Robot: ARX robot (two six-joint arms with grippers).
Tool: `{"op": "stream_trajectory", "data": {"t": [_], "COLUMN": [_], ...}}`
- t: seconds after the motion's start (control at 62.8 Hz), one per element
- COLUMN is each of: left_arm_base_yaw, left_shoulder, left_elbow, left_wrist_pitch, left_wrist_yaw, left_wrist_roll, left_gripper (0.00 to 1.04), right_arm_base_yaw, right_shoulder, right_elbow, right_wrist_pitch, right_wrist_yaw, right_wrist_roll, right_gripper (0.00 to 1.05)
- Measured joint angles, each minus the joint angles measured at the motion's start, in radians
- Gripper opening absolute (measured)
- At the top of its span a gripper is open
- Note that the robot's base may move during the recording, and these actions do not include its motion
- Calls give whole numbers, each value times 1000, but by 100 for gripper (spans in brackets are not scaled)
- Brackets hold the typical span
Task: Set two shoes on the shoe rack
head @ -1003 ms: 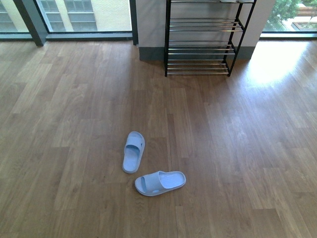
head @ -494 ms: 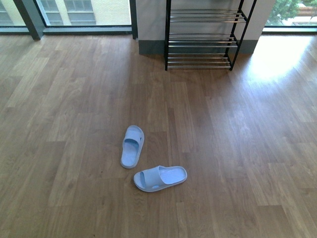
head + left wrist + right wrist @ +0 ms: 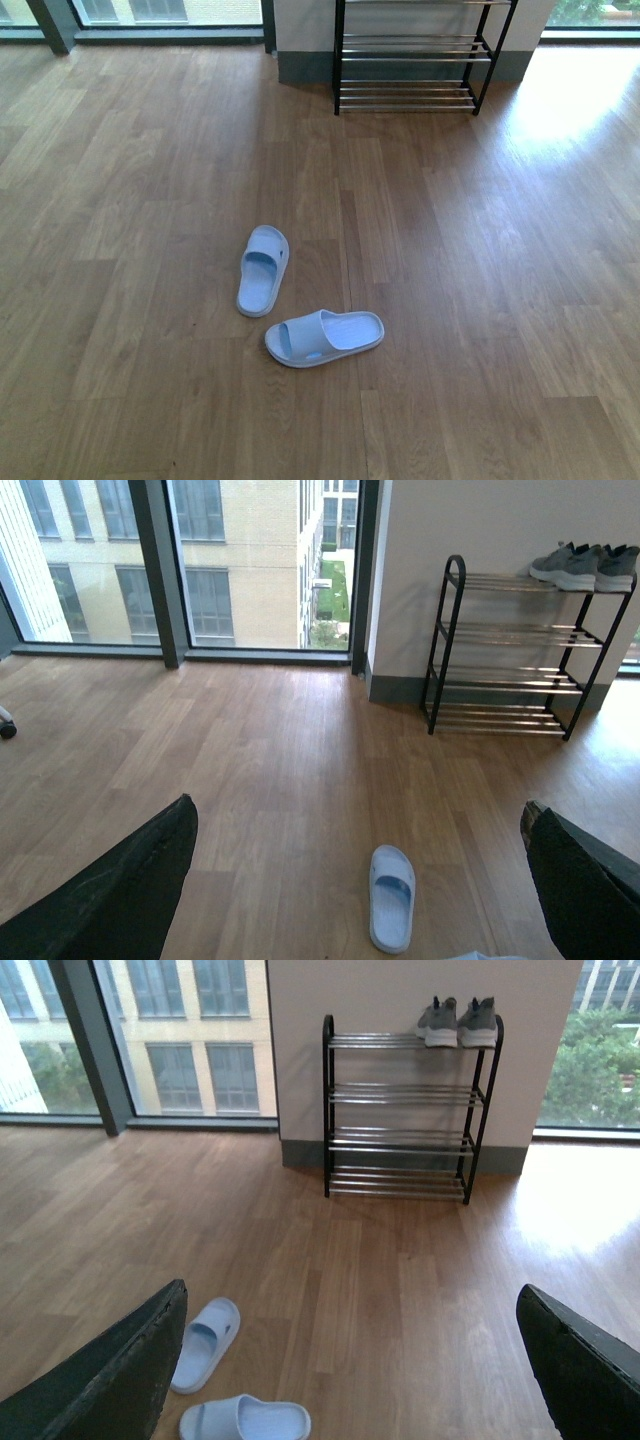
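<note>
Front view: no arm in shot. The far slide [image 3: 263,270] lies centre frame on the wooden floor [image 3: 480,300], running up the frame. The near slide [image 3: 324,336] lies crosswise just below it, close but apart. The shoe rack [image 3: 410,60] stands top centre, cut by the edge and well apart from both.

Left wrist view: the left gripper [image 3: 357,808] is spread wide, holding nothing. The far slide [image 3: 390,910] lies between its fingers [image 3: 110,900], and a pale sliver beside it is possibly the near slide. The sneakers [image 3: 585,565] sit on the shoe rack's [image 3: 505,650] top tier.

Right wrist view: the right gripper [image 3: 352,1290] is spread wide too, empty. Far slide [image 3: 207,1342] and near slide [image 3: 245,1422] lie beside one finger. The sneakers [image 3: 458,1022] top the shoe rack [image 3: 400,1110], which stands against the wall.
</note>
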Motion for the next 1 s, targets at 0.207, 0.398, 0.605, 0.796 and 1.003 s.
{"op": "stream_trajectory", "data": {"t": [0.207, 0.398, 0.605, 0.796, 1.003], "left_arm_base_yaw": [0, 0, 0, 0, 0], "left_shoulder": [0, 0, 0, 0, 0], "left_elbow": [0, 0, 0, 0, 0], "left_wrist_pitch": [0, 0, 0, 0, 0], "left_wrist_yaw": [0, 0, 0, 0, 0], "left_wrist_roll": [0, 0, 0, 0, 0], "left_gripper": [95, 95, 95, 95, 95], "right_arm_base_yaw": [0, 0, 0, 0, 0], "right_shoulder": [0, 0, 0, 0, 1], "right_elbow": [0, 0, 0, 0, 0], "right_wrist_pitch": [0, 0, 0, 0, 0], "right_wrist_yaw": [0, 0, 0, 0, 0], "right_wrist_roll": [0, 0, 0, 0, 0], "right_gripper": [95, 95, 95, 95, 95]}}
